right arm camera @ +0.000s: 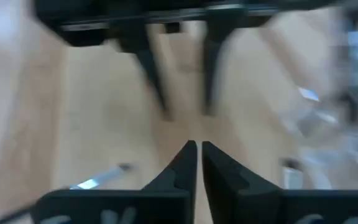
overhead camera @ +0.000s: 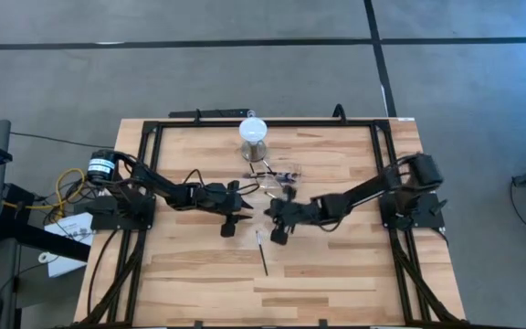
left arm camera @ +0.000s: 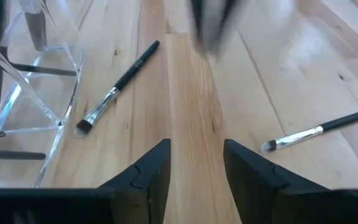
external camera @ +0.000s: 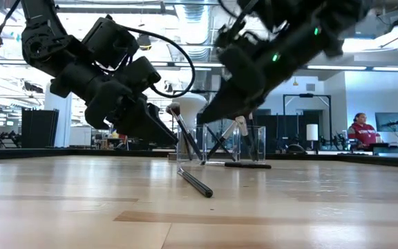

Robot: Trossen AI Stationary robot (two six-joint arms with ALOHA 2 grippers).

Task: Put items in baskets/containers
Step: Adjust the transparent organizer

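Observation:
My left gripper point(overhead camera: 236, 221) hovers open near the table's middle; in its wrist view the fingers point(left arm camera: 196, 155) stand over bare wood. My right gripper point(overhead camera: 277, 230) faces it from the right, shut point(right arm camera: 197, 155) and with nothing between its fingers. The clear container point(overhead camera: 279, 176) stands just beyond both and holds several brushes that lean against its walls point(external camera: 185, 135). One brush point(left arm camera: 118, 87) lies flat beside the container point(left arm camera: 36, 118). Another brush point(overhead camera: 262, 253) lies flat nearer the table's front point(external camera: 195, 182), seen also in the left wrist view point(left arm camera: 319, 130).
A grey cylinder with a white round top point(overhead camera: 254, 137) stands behind the container near the far edge. A black frame point(overhead camera: 153, 128) runs round the table. Bare wood spreads toward the near edge point(overhead camera: 263, 292). A person point(external camera: 360, 131) sits far off in the room.

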